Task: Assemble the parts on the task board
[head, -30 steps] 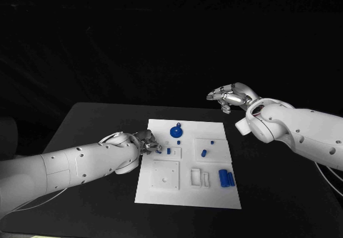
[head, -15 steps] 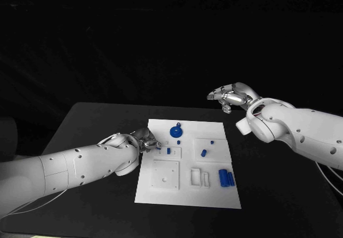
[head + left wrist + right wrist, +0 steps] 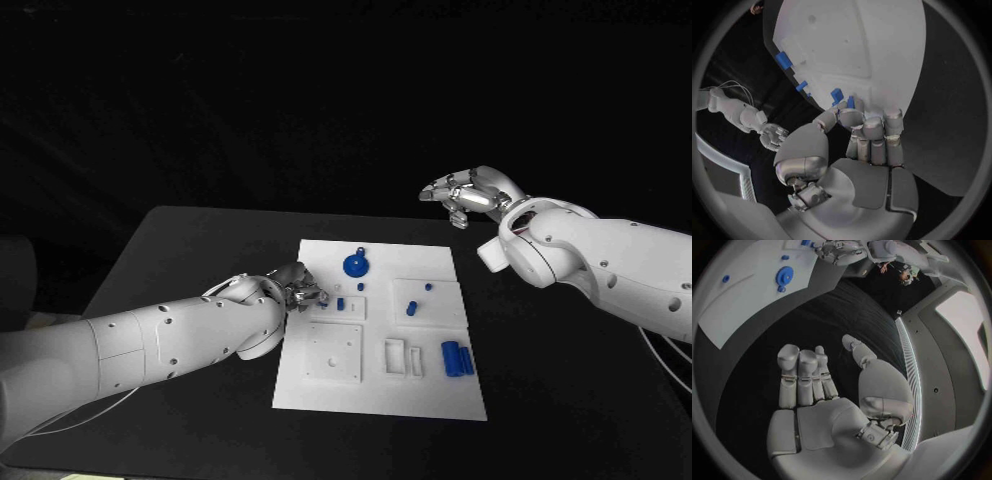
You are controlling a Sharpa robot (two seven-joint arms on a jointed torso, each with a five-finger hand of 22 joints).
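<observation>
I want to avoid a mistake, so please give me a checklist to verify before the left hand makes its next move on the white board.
1. Left silver hand at the white task board: ok, at its left edge.
2. Small blue part at the left fingertips: ok, touching; firm hold cannot tell.
3. Part seated in its slot: cannot tell.
4. Right silver hand clear of the board: ok, raised beyond the far corner, holding nothing.
5. Round blue disc undisturbed: ok, lying on the board.
</observation>
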